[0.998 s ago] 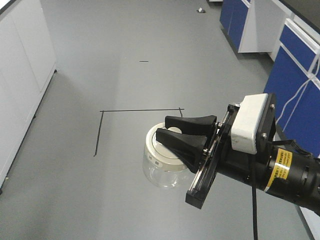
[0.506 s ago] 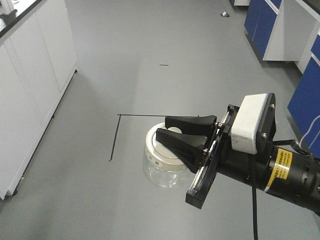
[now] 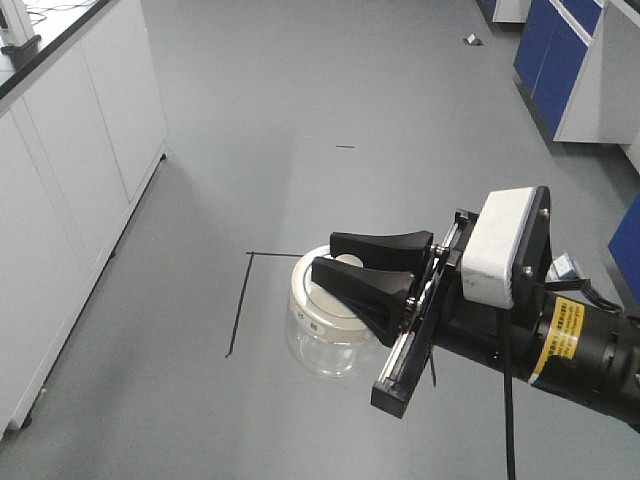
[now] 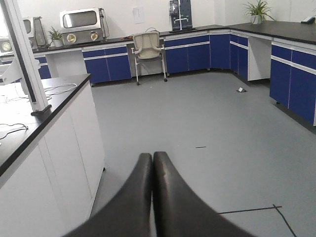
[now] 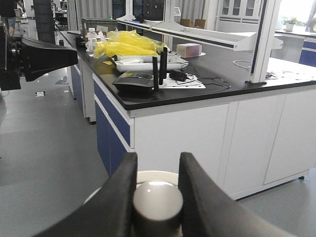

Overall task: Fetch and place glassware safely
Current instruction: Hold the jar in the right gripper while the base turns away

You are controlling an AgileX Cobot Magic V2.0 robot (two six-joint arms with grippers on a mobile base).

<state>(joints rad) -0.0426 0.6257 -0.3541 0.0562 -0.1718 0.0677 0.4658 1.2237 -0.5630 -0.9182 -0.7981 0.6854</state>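
Grey floor (image 3: 300, 100) lies beneath the jar (image 3: 320, 345) at lower centre, and my right gripper (image 3: 327, 254) pinches only its lid knob (image 5: 158, 200), which could slip.

Soft, even overhead light is filling the front view, and the pale grey floor (image 3: 300, 100) is giving back a mild sheen with hardly any shadow. The small squat clear glass jar with a cream-white round lid (image 3: 315, 335) is catching faint highlights along its wall, and the black right gripper (image 3: 327, 254) is showing crisp edges. In the left wrist view the room is reading bright and sharp, while the black left gripper (image 4: 152, 157) is sitting close to the lens and blurring toward the bottom edge. In the right wrist view window light is blowing out the top right corner, the long black worktop (image 5: 232, 76) is glinting, and the round cream knob (image 5: 157, 200) is carrying a white glare spot, slightly soft.
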